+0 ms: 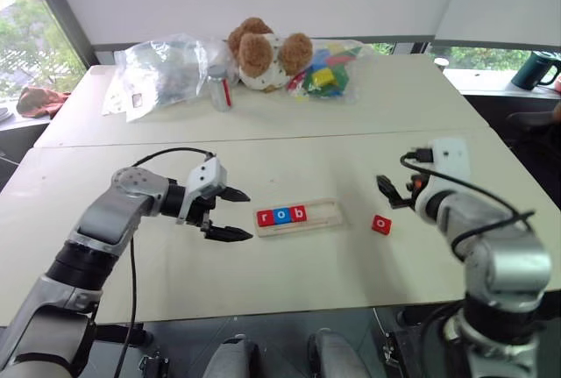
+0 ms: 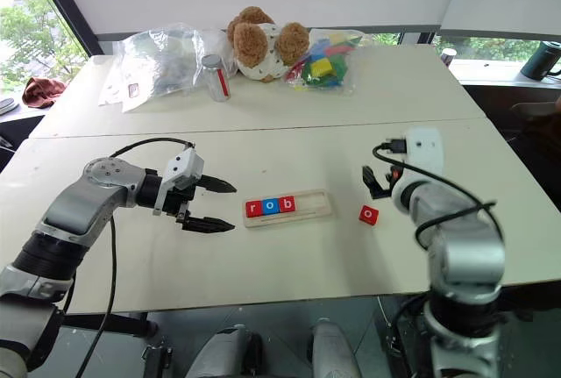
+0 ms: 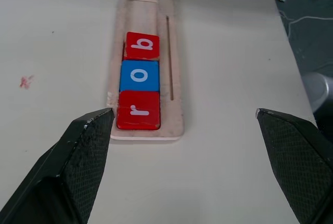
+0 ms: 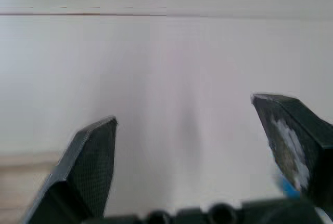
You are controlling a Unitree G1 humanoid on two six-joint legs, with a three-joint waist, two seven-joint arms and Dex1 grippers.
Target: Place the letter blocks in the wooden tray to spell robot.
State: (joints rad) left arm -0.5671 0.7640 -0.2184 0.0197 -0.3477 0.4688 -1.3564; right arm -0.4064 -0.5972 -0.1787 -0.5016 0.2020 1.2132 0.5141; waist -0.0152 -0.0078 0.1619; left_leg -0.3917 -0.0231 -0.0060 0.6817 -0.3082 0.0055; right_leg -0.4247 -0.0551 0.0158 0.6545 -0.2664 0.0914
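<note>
The wooden tray [image 1: 323, 213] lies in the middle of the near table. Three letter blocks fill its left end: red "r" [image 1: 266, 217], blue "o" [image 1: 281, 215] and red "b" [image 1: 298, 213]. They show again in the left wrist view as "r" [image 3: 138, 110], "o" [image 3: 139, 75] and "b" [image 3: 141, 45]. A loose red "o" block [image 1: 380, 224] lies on the table just right of the tray. My left gripper [image 1: 232, 214] hovers open just left of the tray, pointing at it, holding nothing. My right gripper [image 1: 392, 194] is open and empty above the table, just beyond the loose block.
On the far table sit a teddy bear [image 1: 263, 52], a bag of multicoloured toy blocks [image 1: 326, 75], clear plastic bags [image 1: 162, 67] and a small can [image 1: 219, 89]. A dark green mug [image 1: 536, 69] stands on the sill at the far right.
</note>
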